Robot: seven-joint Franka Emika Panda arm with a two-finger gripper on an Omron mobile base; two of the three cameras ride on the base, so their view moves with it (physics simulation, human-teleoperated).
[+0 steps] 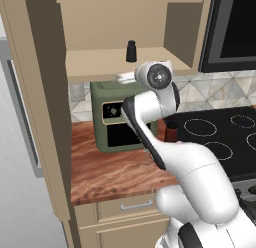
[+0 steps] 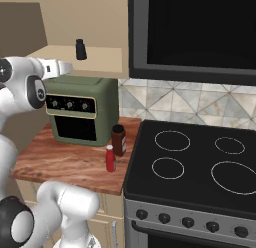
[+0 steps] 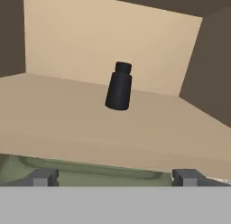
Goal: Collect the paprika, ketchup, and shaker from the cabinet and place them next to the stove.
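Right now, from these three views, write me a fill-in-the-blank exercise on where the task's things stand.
1. The thing standing on the cabinet shelf is the ____.
2. The paprika and the ketchup stand on the wooden counter between the green toaster oven and the ____.
3. Of those two, the one nearer the counter's front edge is the ____.
4. In the hand view, the gripper is ____, its fingertips wide apart and holding nothing.

Missing words: shaker; stove; ketchup; open
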